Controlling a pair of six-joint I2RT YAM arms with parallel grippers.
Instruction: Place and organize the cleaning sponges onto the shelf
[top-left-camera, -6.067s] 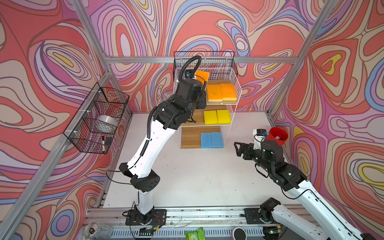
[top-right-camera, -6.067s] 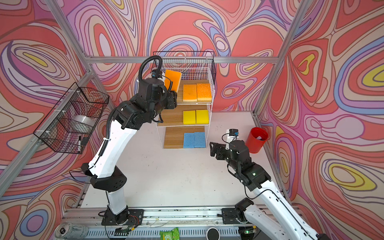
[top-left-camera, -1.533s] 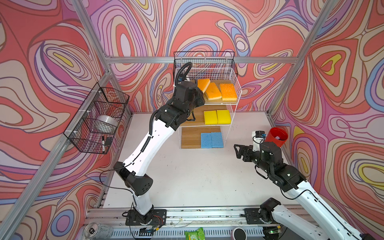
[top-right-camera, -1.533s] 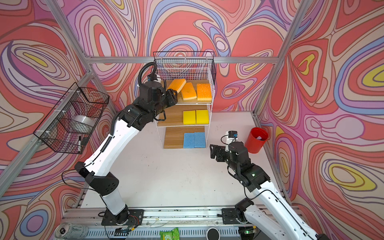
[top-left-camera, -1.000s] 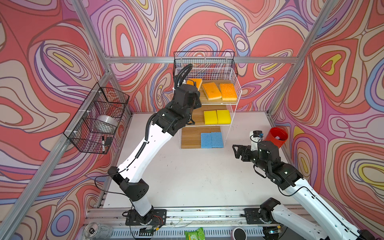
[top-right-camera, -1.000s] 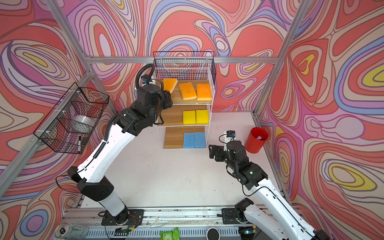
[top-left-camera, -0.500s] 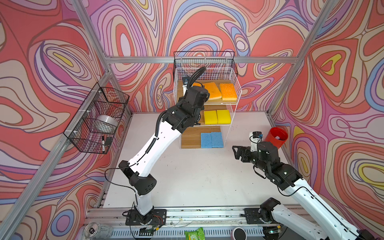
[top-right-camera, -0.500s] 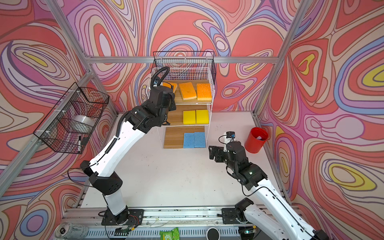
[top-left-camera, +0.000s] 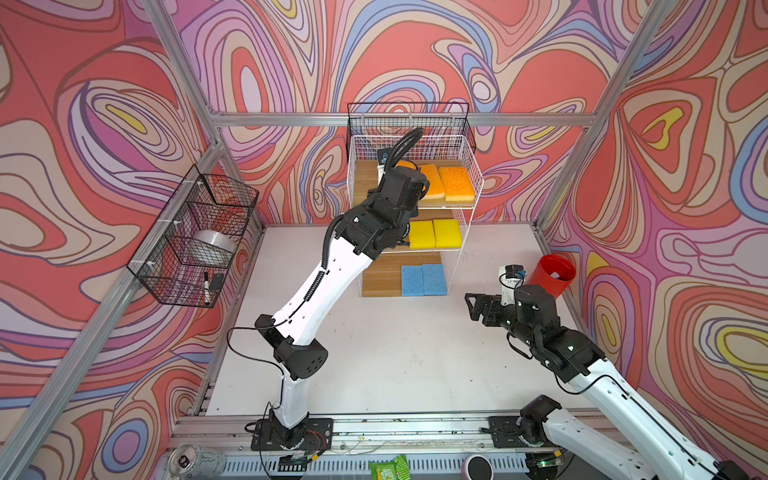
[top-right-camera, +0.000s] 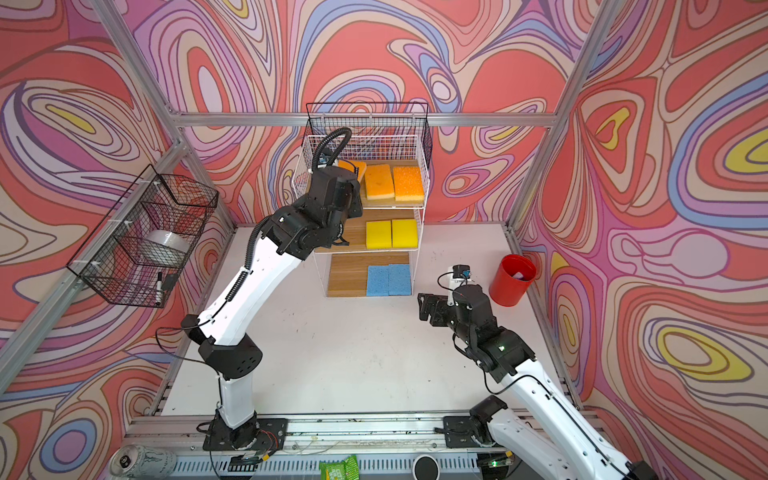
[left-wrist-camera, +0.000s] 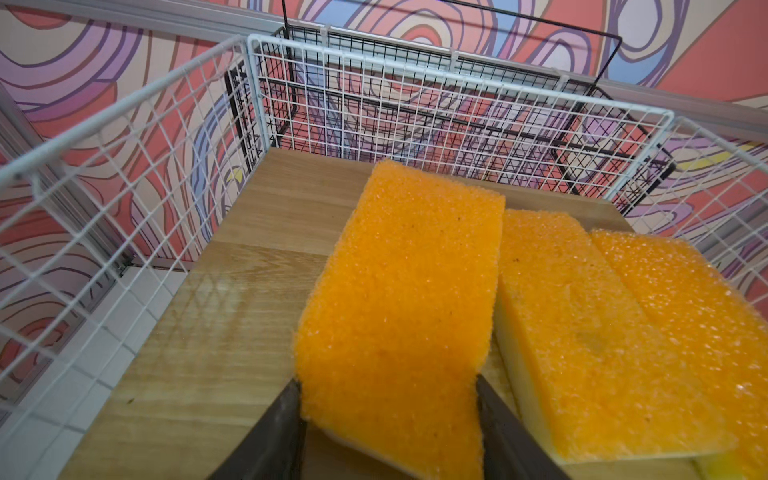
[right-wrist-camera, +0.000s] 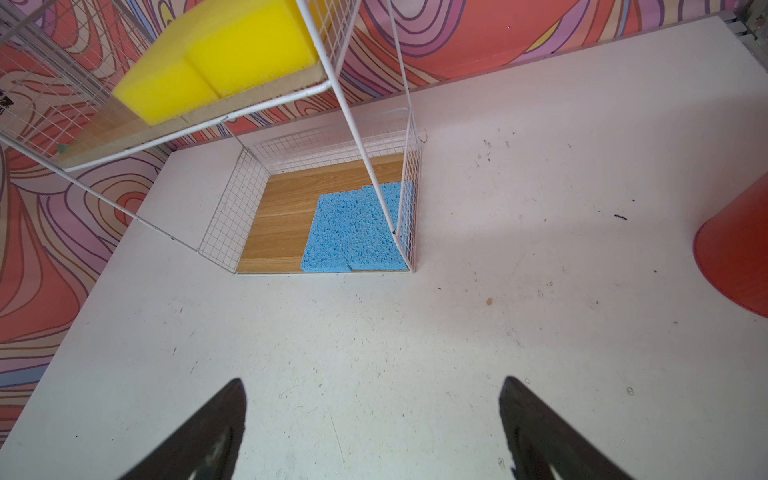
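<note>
Your left end effector (left-wrist-camera: 385, 380) straddles the near end of the orange sponge (left-wrist-camera: 399, 282); gripping or released, you cannot tell. It lies lengthwise straight ahead, on the top board of the shelf (left-wrist-camera: 249, 299).

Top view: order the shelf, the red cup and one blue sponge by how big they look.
1. Shelf
2. Red cup
3. Blue sponge; the two blue ones look equal, so either fits here.

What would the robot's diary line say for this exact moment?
left gripper: astride tilted orange sponge, shelf top tier, grip unclear | right gripper: open, empty
</note>
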